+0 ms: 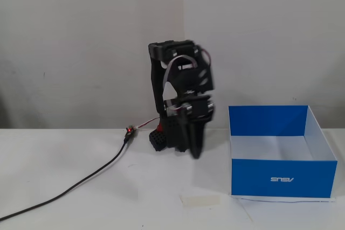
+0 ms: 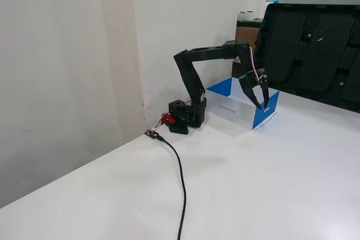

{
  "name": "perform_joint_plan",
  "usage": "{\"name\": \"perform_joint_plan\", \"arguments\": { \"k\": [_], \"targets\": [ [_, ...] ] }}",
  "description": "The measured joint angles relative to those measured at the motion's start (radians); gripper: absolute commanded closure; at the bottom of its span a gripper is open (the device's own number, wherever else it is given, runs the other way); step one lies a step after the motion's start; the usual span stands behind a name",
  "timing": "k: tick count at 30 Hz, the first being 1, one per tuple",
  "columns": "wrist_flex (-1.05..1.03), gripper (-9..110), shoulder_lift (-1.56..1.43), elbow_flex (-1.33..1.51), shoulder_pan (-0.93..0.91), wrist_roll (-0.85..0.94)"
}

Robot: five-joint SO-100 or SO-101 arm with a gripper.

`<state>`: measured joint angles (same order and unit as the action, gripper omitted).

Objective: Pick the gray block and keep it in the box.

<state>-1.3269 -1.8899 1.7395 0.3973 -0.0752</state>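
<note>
The fingers [image 2: 259,100] hang apart and empty, pointing down above the table [image 2: 270,184]. They hang just outside the blue box [image 1: 281,178]; the gray block cannot be made out.

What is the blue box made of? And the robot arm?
The box looks like thin cardboard: flat folded walls, matte blue and white, both outside and inside. The arm looks like matte black plastic, probably printed, though that is hard to tell from here.
</note>
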Motion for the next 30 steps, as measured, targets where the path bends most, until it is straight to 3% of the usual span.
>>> {"name": "perform_joint_plan", "arguments": {
  "k": [6,13,20,30],
  "targets": [
    [0.264,101,-0.175,0.334,-0.227,0.003],
    [0.499,101,-0.451,0.744,-0.331,-0.032],
    [0.537,101,-0.815,1.042,-0.337,-0.041],
    [0.472,101,-1.137,1.259,-0.319,-0.041]
  ]
}}
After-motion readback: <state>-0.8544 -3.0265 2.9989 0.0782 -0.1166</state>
